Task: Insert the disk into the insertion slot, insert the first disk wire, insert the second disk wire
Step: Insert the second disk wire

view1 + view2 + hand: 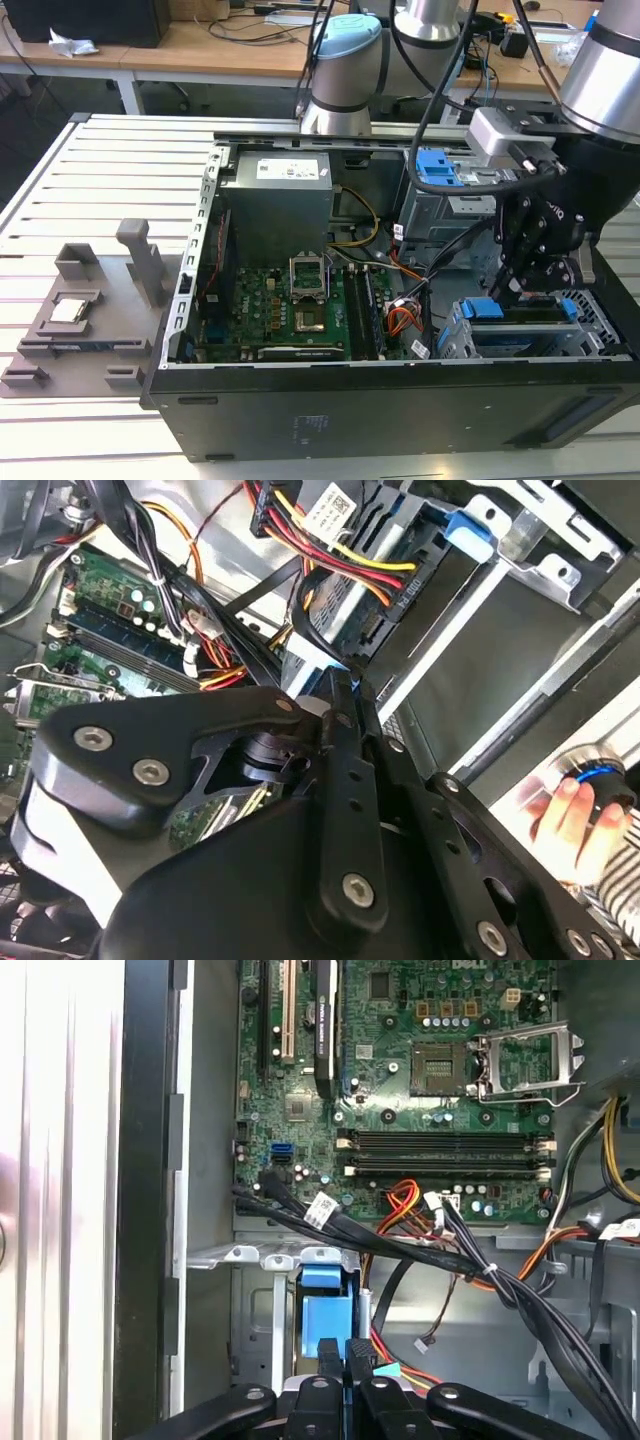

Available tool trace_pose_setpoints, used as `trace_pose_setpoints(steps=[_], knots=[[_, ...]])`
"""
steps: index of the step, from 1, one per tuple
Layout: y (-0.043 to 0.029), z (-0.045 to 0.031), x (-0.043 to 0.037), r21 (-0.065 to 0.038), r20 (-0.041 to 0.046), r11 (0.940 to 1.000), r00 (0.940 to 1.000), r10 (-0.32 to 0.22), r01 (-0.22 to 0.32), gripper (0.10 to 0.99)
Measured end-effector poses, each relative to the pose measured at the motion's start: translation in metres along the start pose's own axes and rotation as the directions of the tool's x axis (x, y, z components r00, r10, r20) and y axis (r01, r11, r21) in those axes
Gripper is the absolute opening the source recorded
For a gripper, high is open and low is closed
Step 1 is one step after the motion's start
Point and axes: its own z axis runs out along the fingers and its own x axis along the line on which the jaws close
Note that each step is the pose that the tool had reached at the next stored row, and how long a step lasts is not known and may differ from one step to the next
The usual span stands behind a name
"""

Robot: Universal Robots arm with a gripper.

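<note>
The open black computer case (330,420) lies on the slatted counter (90,180). At the case's corner nearest the exterior view's right sits the insertion slot (455,340), a low grey perforated cage. The disk (530,312) rests in it, framed by blue plastic. The black end effector (515,290) is directly above the disk's blue tab (327,1305), fingers together. White cable tags carry print too small to read.
</note>
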Motion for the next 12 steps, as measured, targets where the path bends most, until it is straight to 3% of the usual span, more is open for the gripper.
trace_pose_setpoints(steps=[3,5,7,12], knots=[[-0.0038,0.0003,0.0059,0.000,0.0390,1.0000,0.9992,-0.001,0.001,0.141],[-0.0068,0.0003,0.0089,-0.001,0.0572,1.0000,0.9984,-0.002,0.002,0.141],[-0.0087,0.0005,0.0096,-0.002,0.0625,1.0000,0.9980,-0.002,0.003,0.141],[-0.0144,0.0011,0.0096,-0.004,0.0637,1.0000,0.9980,-0.002,0.003,0.141]])
